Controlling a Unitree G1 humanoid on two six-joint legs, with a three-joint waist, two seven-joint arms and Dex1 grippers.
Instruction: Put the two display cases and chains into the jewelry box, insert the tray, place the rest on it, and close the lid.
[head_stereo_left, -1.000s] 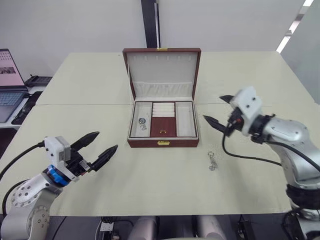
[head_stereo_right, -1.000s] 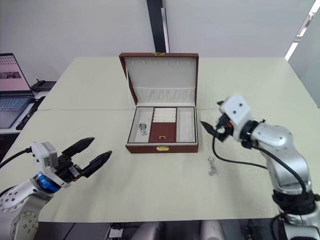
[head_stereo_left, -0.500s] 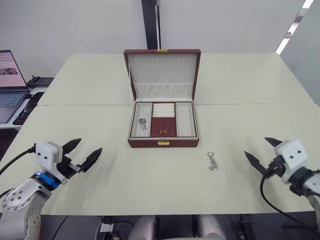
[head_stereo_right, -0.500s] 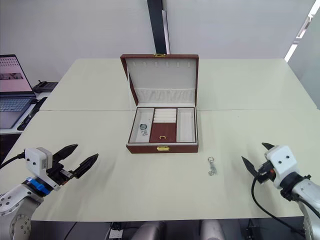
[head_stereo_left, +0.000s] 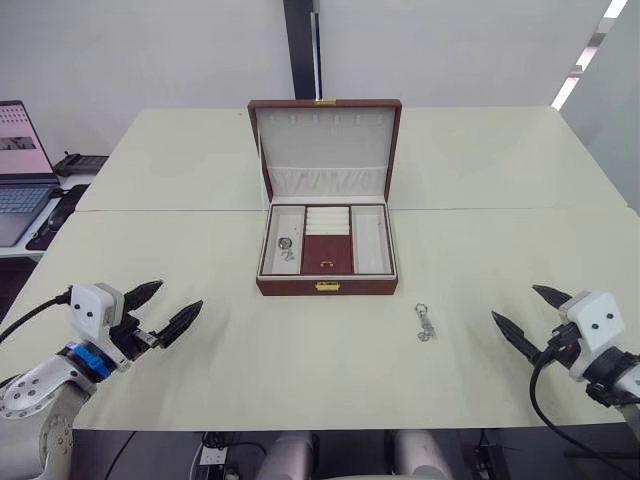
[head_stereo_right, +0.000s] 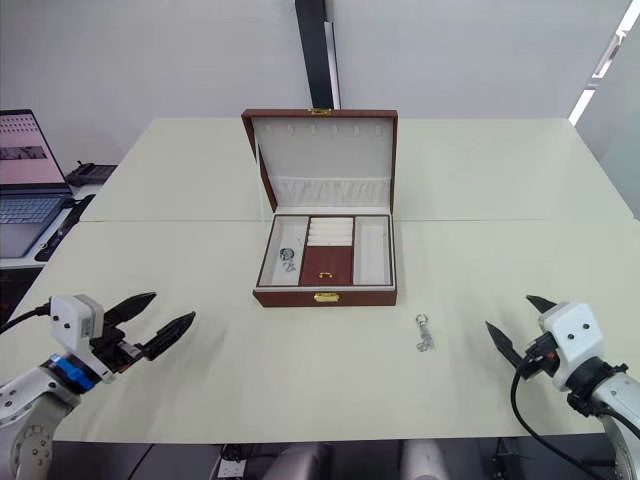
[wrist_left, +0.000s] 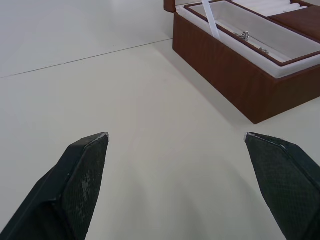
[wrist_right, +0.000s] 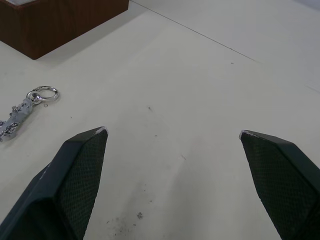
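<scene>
Both arms have pulled back to the near table edge: right gripper (head_stereo_left: 530, 313) and left gripper (head_stereo_left: 163, 307) spread, empty. One trinket (head_stereo_left: 425, 322) remains beside jewelry box (head_stereo_left: 326, 285) (tray (head_stereo_left: 326, 240) seated, lid (head_stereo_left: 325, 148) up).

Jewelry box (head_stereo_left: 327, 285) open, tray (head_stereo_left: 326, 252) seated; one trinket (head_stereo_left: 425, 322) on table.

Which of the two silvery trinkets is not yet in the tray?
The silvery keychain trinket lying on the cream table, right of the reddish-brown jewelry box; the other trinket rests in the tray's left compartment.
</scene>
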